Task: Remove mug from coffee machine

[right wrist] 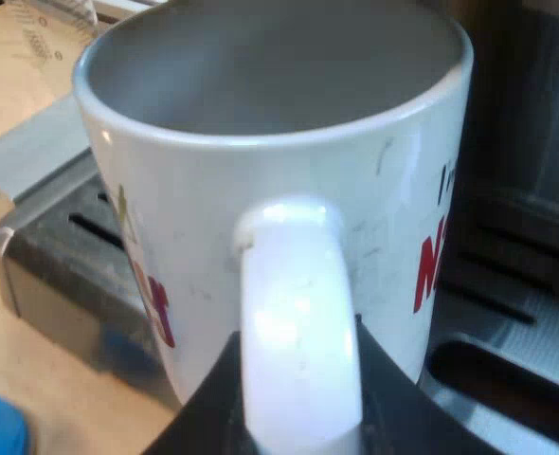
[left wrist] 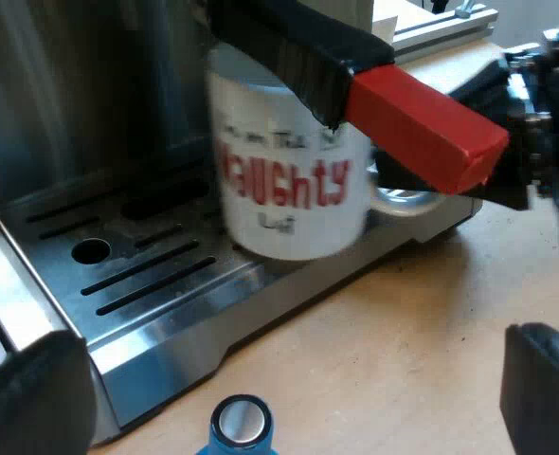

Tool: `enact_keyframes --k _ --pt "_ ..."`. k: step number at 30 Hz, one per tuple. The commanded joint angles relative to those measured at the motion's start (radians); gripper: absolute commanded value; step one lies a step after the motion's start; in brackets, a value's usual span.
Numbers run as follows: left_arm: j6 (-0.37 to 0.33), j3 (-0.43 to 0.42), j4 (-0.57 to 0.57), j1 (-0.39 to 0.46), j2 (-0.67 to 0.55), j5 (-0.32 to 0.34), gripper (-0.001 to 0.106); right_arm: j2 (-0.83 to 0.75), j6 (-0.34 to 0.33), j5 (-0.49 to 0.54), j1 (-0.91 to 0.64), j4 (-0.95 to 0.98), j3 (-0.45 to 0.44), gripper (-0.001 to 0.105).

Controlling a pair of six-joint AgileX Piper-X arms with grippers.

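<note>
One red-lettered white ceramic mug (left wrist: 289,180) is over the steel drip tray (left wrist: 166,284), handle pinched between the fingers of my right gripper (right wrist: 298,379); my left gripper (left wrist: 294,379) hangs low, fingers wide, one blue tamper (left wrist: 242,427) between them.

Mug (left wrist: 294,180): red "NAUGHTY" legible; small black lines around it unreadable.

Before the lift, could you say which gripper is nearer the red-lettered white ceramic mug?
Right: the right gripper has its jaws on the handle of the white mug; the left gripper hangs apart over the wooden table.
</note>
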Motion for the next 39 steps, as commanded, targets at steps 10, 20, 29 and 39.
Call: enact_keyframes --k 10,20,29,39 --pt "-0.004 0.000 -0.013 -0.003 0.000 0.005 0.087 -0.263 0.004 0.070 0.002 0.225 0.075 0.000" --pt "-0.004 -0.013 -0.013 -0.003 0.000 0.160 0.087 -0.502 0.029 0.079 0.002 0.434 0.075 0.000" --pt "-0.057 -0.103 0.000 -0.003 0.000 0.194 0.087 -0.734 0.048 0.079 0.002 0.706 0.072 0.000" --pt "-0.067 -0.166 0.039 -0.112 0.000 0.207 0.087 -0.955 0.079 0.144 0.002 0.980 0.055 0.000"
